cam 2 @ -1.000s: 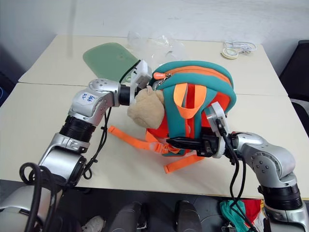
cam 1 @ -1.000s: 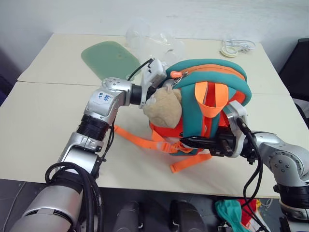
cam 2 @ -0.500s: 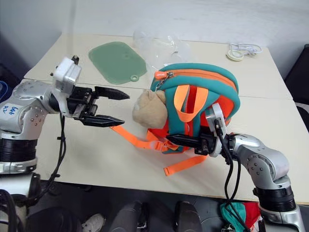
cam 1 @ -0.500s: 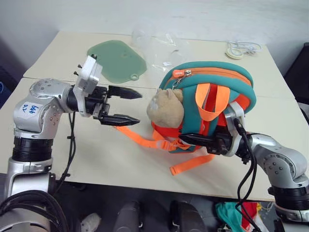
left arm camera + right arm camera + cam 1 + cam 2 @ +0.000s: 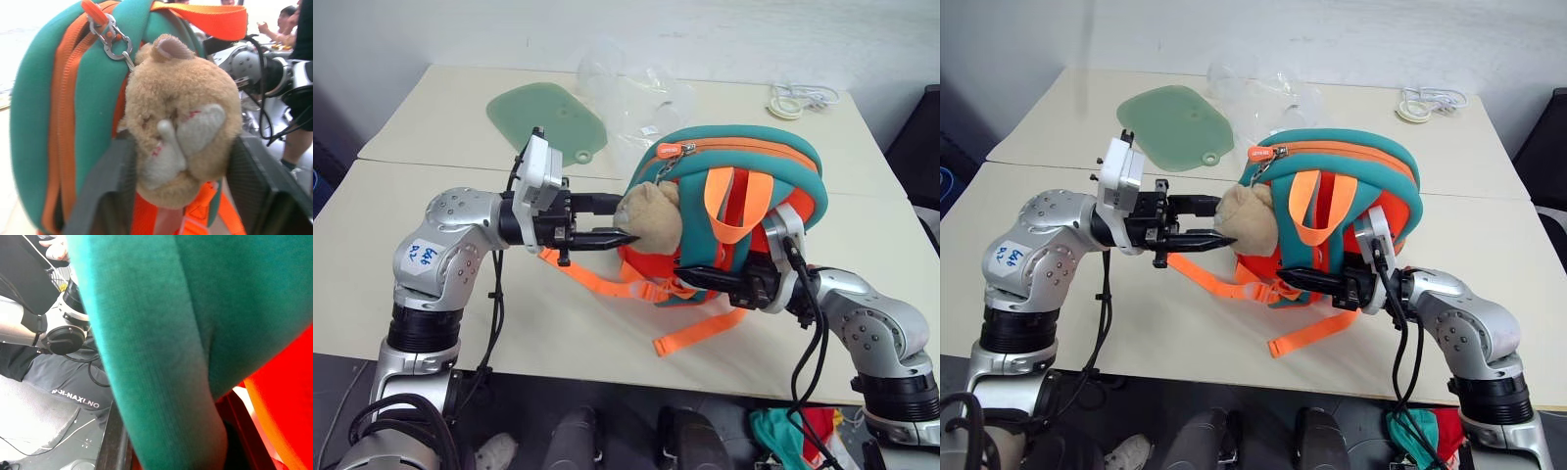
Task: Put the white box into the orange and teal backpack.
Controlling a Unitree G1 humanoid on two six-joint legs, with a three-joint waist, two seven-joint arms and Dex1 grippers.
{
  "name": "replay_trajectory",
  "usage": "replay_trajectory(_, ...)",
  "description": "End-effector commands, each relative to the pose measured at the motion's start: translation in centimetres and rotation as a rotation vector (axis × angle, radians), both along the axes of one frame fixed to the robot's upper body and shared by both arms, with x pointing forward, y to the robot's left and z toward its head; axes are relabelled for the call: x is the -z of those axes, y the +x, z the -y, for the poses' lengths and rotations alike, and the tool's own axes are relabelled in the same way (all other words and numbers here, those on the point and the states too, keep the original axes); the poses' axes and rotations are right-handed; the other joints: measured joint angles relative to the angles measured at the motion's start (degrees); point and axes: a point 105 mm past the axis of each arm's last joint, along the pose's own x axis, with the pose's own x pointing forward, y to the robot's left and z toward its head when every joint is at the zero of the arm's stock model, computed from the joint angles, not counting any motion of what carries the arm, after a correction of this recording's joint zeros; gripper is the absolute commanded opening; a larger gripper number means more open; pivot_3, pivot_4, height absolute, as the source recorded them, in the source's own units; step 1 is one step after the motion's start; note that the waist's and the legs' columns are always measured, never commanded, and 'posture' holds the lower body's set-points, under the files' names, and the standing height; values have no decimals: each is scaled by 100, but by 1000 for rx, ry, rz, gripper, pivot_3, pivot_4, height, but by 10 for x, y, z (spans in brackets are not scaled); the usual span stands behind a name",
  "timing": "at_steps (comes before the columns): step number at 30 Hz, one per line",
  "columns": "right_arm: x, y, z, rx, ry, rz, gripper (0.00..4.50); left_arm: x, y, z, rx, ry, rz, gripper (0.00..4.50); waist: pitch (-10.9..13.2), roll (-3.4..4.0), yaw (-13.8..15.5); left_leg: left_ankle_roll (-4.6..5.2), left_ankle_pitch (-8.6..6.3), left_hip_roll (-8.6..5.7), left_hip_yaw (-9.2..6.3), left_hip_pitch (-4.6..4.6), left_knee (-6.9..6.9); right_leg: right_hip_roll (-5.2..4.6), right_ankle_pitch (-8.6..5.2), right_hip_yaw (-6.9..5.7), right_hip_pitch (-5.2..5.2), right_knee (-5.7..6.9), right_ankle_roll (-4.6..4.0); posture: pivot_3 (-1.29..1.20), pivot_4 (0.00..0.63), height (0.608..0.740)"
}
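The orange and teal backpack [image 5: 744,157] stands upright mid-table with its zipper partly open. A tan plush bear [image 5: 651,215] hangs at its left side. My left gripper [image 5: 626,219] points right, and the bear [image 5: 181,107] sits between its closing fingers [image 5: 100,196]. My right gripper [image 5: 695,277] reaches in from the right, low on the backpack's front, shut on a teal shoulder strap [image 5: 156,333]. The white box is out of view.
A green flat mat [image 5: 546,116] lies at the back left, a clear plastic bag [image 5: 641,93] behind the backpack, and a coiled white cable [image 5: 795,98] at the back right. Loose orange webbing straps [image 5: 597,279] trail across the table in front. People stand off to the right.
My left gripper left the backpack's top, swung out left with its jaws wide, then came back right and is now closing around the bear. The right gripper kept its hold.
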Motion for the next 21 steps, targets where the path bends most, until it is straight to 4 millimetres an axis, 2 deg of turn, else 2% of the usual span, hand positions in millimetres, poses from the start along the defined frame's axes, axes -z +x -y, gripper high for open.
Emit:
replay_trajectory(1, -12, -4, -4, -12, 13, 48, 464, -9, 3, -8, -46, -31, 58, 1108, 0, 0, 1, 0, 0, 0, 0, 0, 0, -1, 0, 0, 0, 0, 0, 0, 150, 740)
replay_trajectory(4, -14, -3, -3, 1, 12, 54, 464, -28, -2, -23, -29, -119, 22, 728, 0, 0, -7, 0, 0, 0, -1, 0, 0, -1, 0, 0, 0, 0, 0, 0, 150, 740)
replay_trajectory(6, -15, -2, -1, 14, 16, 58, 464, -34, -5, -38, -28, -102, -20, 620, 0, 0, -47, 0, 0, 4, -1, 0, 0, -5, 0, 2, -1, 0, 0, 0, 150, 740)
replay_trajectory(10, -16, -3, 1, 34, 20, 59, 464, -32, 15, -77, -203, -19, -73, 602, 0, 1, -117, -5, 1, 6, -2, 1, -3, 2, -2, -5, -3, 4, -4, 0, 150, 740)
replay_trajectory(13, -16, -3, 2, 48, 26, 60, 464, -15, 39, -100, -364, 49, -126, 602, 0, 1, -123, -4, 1, 3, 3, 5, -6, 5, -3, -12, -3, 5, -4, 0, 150, 740)
replay_trajectory(15, -17, -2, 3, 58, 30, 60, 464, 8, 55, -107, -442, 90, -200, 602, 0, 1, -120, -4, 1, 3, 5, 5, -6, 5, -3, -18, -4, 5, -4, 0, 150, 740)
replay_trajectory(18, -18, -1, 5, 78, 44, 57, 464, 58, 66, -95, -436, 224, -245, 602, 0, 1, -92, -2, 0, 0, 5, 4, -6, 2, -2, -17, -4, 5, -4, 0, 150, 740)
replay_trajectory(21, -17, -2, 5, 81, 46, 54, 464, 75, 69, -72, -381, 181, -268, 602, 0, 0, -68, 0, -1, -3, 9, 3, -4, -1, -2, -16, -4, 6, -3, 0, 150, 740)
